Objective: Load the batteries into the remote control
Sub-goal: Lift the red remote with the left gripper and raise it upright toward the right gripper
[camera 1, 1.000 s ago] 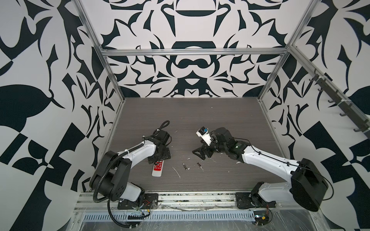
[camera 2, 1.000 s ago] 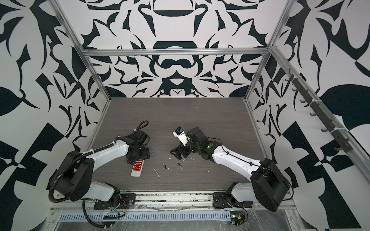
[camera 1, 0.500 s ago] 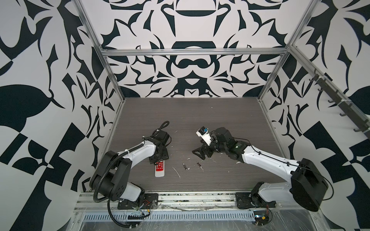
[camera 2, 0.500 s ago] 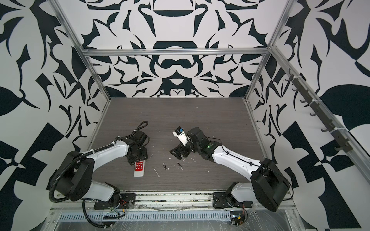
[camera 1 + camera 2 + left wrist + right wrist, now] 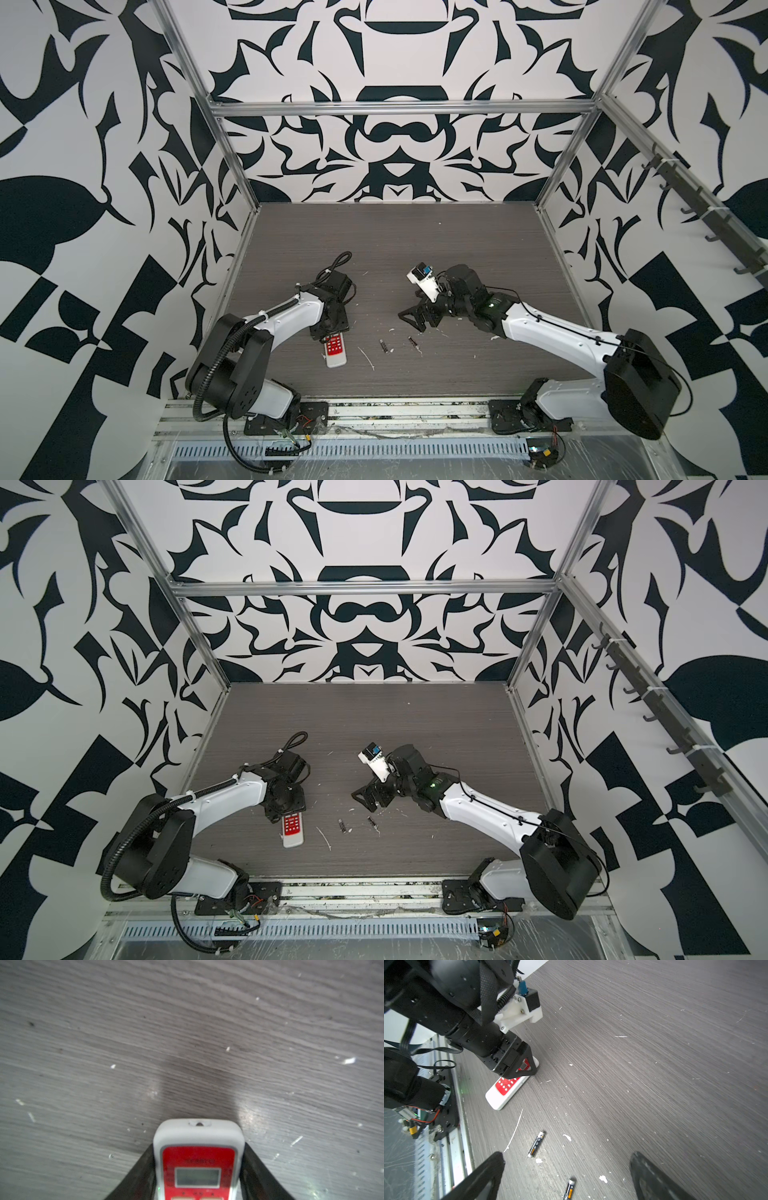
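The remote control [image 5: 336,353] [image 5: 293,831] lies face up on the grey table, red face and white buttons showing. My left gripper [image 5: 332,330] [image 5: 199,1145] straddles its screen end, and both black fingers press its white sides [image 5: 198,1159]. It still rests on the table. Two batteries [image 5: 384,345] [image 5: 412,341] lie loose to its right, in both top views [image 5: 342,825] [image 5: 372,822]. My right gripper [image 5: 411,322] [image 5: 566,1156] hovers open just behind them, nothing between its fingers. The right wrist view shows both batteries [image 5: 536,1144] [image 5: 569,1188] and the remote control [image 5: 506,1089].
White flecks and a long thin white scrap [image 5: 366,358] litter the table around the batteries. A metal rail [image 5: 374,415] with both arm bases runs along the front edge. Patterned walls close in the left, right and back sides.
The left gripper's jaws have narrowed onto the remote's sides, and the remote has shifted slightly right. The right arm and the batteries have not moved.
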{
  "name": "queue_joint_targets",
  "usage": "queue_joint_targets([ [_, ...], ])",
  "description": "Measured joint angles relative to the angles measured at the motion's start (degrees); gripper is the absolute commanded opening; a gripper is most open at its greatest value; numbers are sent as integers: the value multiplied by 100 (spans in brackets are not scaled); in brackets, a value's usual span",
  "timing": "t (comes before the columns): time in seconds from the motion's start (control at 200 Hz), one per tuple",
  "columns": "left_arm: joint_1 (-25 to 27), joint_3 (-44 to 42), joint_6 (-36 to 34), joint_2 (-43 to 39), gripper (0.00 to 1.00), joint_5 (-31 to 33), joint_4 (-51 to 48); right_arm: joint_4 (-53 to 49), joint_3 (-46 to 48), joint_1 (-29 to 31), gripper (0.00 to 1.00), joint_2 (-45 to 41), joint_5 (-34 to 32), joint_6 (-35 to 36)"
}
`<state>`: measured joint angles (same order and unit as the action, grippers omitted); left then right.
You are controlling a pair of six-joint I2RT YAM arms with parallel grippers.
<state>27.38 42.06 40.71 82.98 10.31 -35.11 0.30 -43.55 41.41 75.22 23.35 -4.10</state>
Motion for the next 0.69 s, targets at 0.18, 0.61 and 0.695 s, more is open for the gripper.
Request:
queue_joint_targets([
  [0.18, 0, 0, -17, -422, 30, -2, 72, -2, -4, -2, 100, -254, 109, -55],
  [0.61, -2, 2, -424, -1069, 24, -485, 1200, 203, -389, -361, 99, -72, 960, -557],
  [0.695, -35, 2, -542, -1082, 24, -706, 1598, 313, -522, -503, 99, 116, 1248, -693],
])
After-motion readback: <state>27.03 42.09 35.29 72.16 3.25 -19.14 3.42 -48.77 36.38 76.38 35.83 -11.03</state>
